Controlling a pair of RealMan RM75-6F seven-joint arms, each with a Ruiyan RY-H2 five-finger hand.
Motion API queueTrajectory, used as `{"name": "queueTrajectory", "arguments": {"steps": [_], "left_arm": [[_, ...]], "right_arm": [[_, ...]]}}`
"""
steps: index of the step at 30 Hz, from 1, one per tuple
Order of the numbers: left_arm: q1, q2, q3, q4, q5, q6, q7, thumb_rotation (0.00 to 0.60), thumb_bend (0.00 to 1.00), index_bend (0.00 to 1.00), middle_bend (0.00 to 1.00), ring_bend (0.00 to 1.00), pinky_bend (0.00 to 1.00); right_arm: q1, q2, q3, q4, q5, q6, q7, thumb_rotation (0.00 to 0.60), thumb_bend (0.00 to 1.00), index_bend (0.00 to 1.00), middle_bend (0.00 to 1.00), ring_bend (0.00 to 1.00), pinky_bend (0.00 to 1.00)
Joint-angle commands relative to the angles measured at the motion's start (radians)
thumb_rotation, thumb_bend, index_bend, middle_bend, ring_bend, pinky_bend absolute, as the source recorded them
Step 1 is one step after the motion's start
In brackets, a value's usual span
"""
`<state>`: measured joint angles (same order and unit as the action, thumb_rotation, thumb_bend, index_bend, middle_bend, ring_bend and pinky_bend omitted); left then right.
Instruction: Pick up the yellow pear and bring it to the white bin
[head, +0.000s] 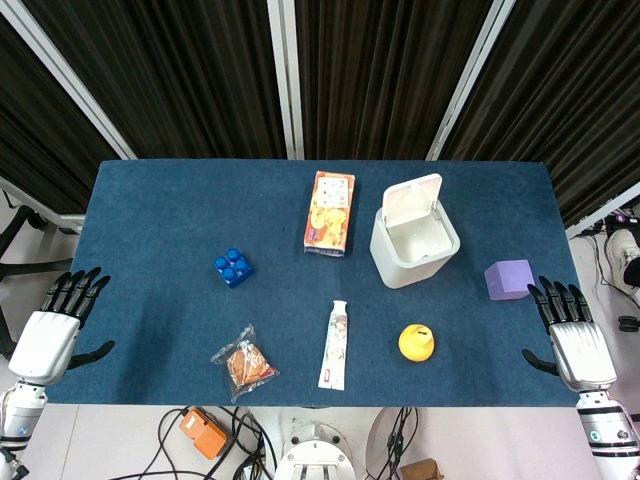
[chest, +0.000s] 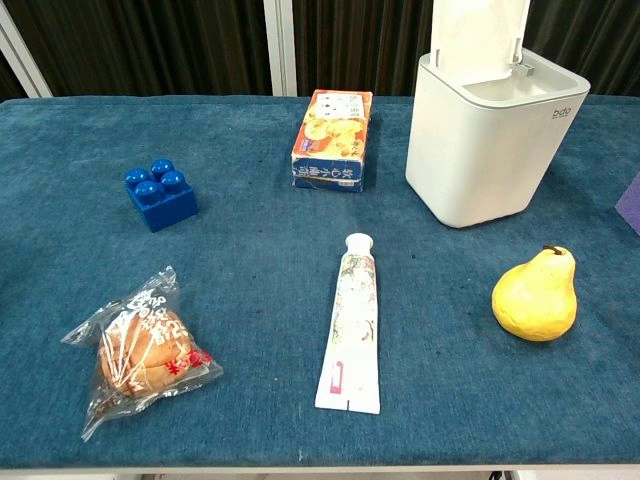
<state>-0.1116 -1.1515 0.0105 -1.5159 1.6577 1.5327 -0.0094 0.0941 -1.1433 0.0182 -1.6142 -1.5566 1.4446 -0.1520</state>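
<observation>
The yellow pear (head: 416, 343) (chest: 536, 295) stands on the blue table near the front edge, right of centre. Behind it is the white bin (head: 413, 239) (chest: 488, 136), its lid flipped up and its inside empty. My right hand (head: 573, 328) hovers at the table's right edge, fingers apart, holding nothing, well to the right of the pear. At the left edge my left hand (head: 55, 324) is also spread and empty. Neither hand shows in the chest view.
A toothpaste tube (head: 334, 344) (chest: 350, 321) lies left of the pear. A wrapped snack (head: 243, 362) (chest: 140, 347), a blue brick (head: 232, 267) (chest: 160, 192), an orange box (head: 330, 211) (chest: 332, 137) and a purple cube (head: 509, 280) also sit on the table.
</observation>
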Motion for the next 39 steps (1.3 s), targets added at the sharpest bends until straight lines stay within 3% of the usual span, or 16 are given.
{"name": "queueTrajectory", "arguments": {"steps": [1, 7, 12, 20, 25, 28, 31, 35, 39], "left_arm": [[-0.003, 0.001, 0.000, -0.009, -0.009, -0.015, 0.010, 0.600, 0.10, 0.00, 0.00, 0.00, 0.00], [-0.007, 0.014, 0.006, -0.016, -0.003, -0.020, -0.003, 0.600, 0.10, 0.00, 0.00, 0.00, 0.00], [-0.003, 0.020, 0.006, -0.017, -0.006, -0.011, -0.009, 0.600, 0.10, 0.00, 0.00, 0.00, 0.00], [0.002, 0.028, 0.012, -0.024, -0.010, -0.013, -0.008, 0.600, 0.10, 0.00, 0.00, 0.00, 0.00], [0.004, 0.030, 0.014, -0.023, -0.006, -0.008, -0.011, 0.600, 0.10, 0.00, 0.00, 0.00, 0.00], [0.006, 0.032, 0.014, -0.024, -0.006, -0.005, -0.011, 0.600, 0.10, 0.00, 0.00, 0.00, 0.00], [0.009, 0.032, 0.015, -0.025, -0.004, 0.000, -0.009, 0.600, 0.10, 0.00, 0.00, 0.00, 0.00], [0.009, 0.032, 0.017, -0.025, -0.002, -0.001, -0.010, 0.600, 0.10, 0.00, 0.00, 0.00, 0.00], [0.008, 0.034, 0.017, -0.027, -0.005, -0.005, -0.009, 0.600, 0.10, 0.00, 0.00, 0.00, 0.00]], "right_arm": [[0.002, -0.001, -0.001, 0.001, -0.005, 0.000, 0.001, 0.600, 0.28, 0.00, 0.00, 0.00, 0.00], [0.053, -0.014, -0.010, 0.011, -0.058, -0.058, 0.040, 0.600, 0.28, 0.00, 0.00, 0.00, 0.01], [0.143, -0.039, -0.005, -0.010, -0.094, -0.174, -0.027, 0.600, 0.28, 0.00, 0.00, 0.00, 0.06], [0.294, -0.114, -0.002, -0.016, -0.050, -0.430, -0.037, 0.600, 0.28, 0.00, 0.00, 0.00, 0.15], [0.337, -0.165, -0.017, 0.019, -0.047, -0.493, -0.007, 0.600, 0.28, 0.08, 0.08, 0.05, 0.22], [0.355, -0.190, -0.020, 0.044, -0.046, -0.506, -0.006, 0.600, 0.28, 0.25, 0.20, 0.17, 0.31], [0.355, -0.202, -0.019, 0.053, -0.035, -0.496, -0.021, 0.600, 0.28, 0.51, 0.38, 0.36, 0.44], [0.335, -0.223, -0.014, 0.064, -0.036, -0.428, -0.052, 0.600, 0.33, 0.77, 0.59, 0.58, 0.62], [0.299, -0.220, -0.015, 0.061, -0.101, -0.288, -0.021, 0.600, 0.34, 0.82, 0.63, 0.62, 0.66]]}}
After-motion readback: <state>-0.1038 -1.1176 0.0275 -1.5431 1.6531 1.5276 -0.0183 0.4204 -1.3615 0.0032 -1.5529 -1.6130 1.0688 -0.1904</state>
